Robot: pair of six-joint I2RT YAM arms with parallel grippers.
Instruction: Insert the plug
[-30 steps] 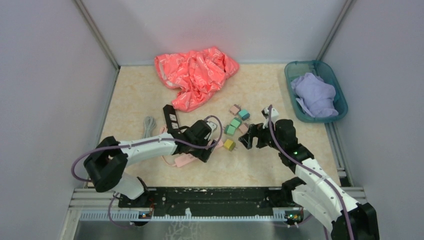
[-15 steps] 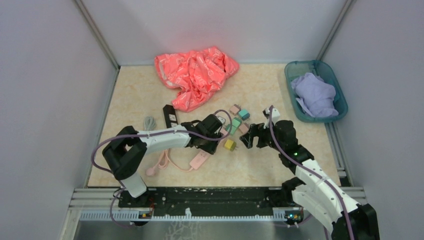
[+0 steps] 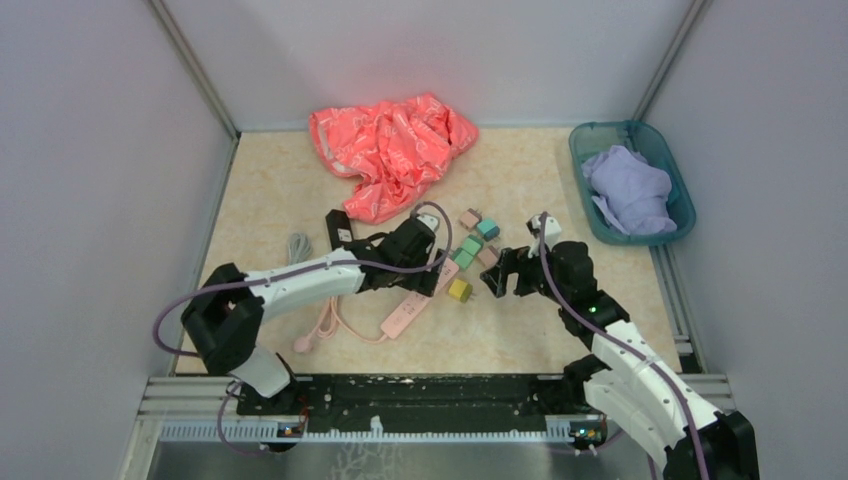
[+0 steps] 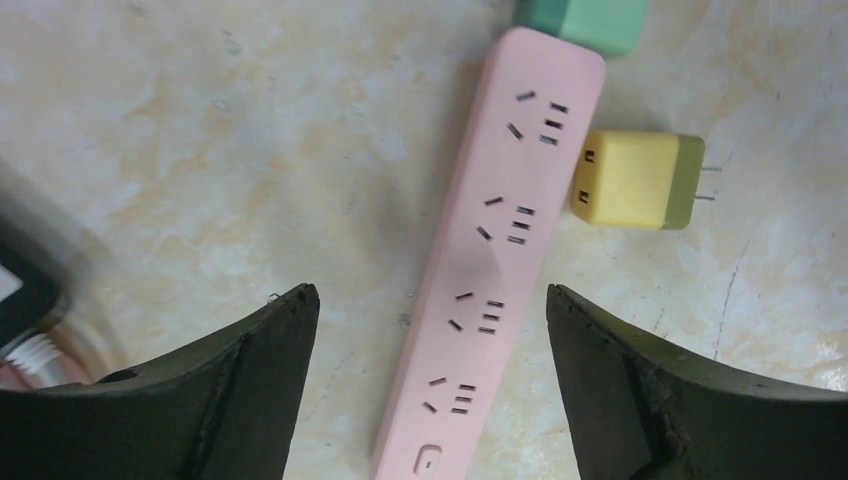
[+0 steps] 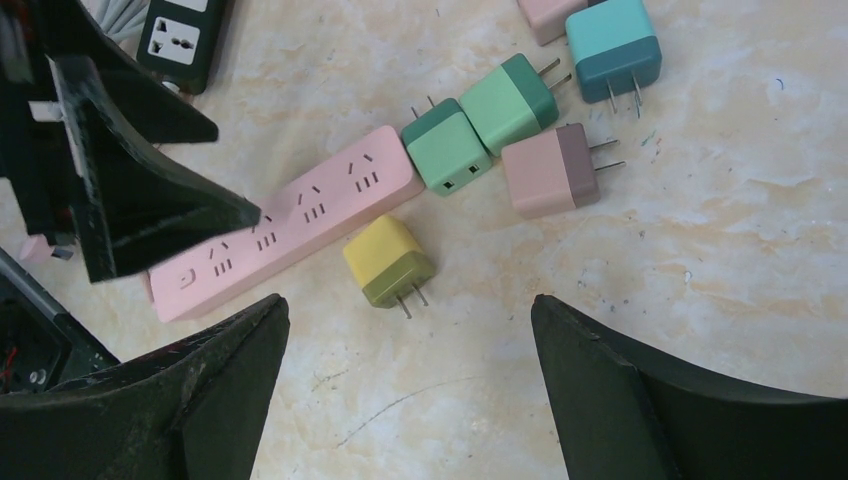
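Left wrist: my view clips the green plug at top, the pink power strip at bottom; a dark shape at left is blurred. Right wrist: the top edge crops the pink plug and black power strip.

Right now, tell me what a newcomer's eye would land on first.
The crumpled red-orange plastic sheet at the far middle of the table grabs attention first, then the teal plastic bin holding a lilac cloth at the far right. At the centre, a long pink power strip lies flat beside a scatter of small coloured cube plugs.
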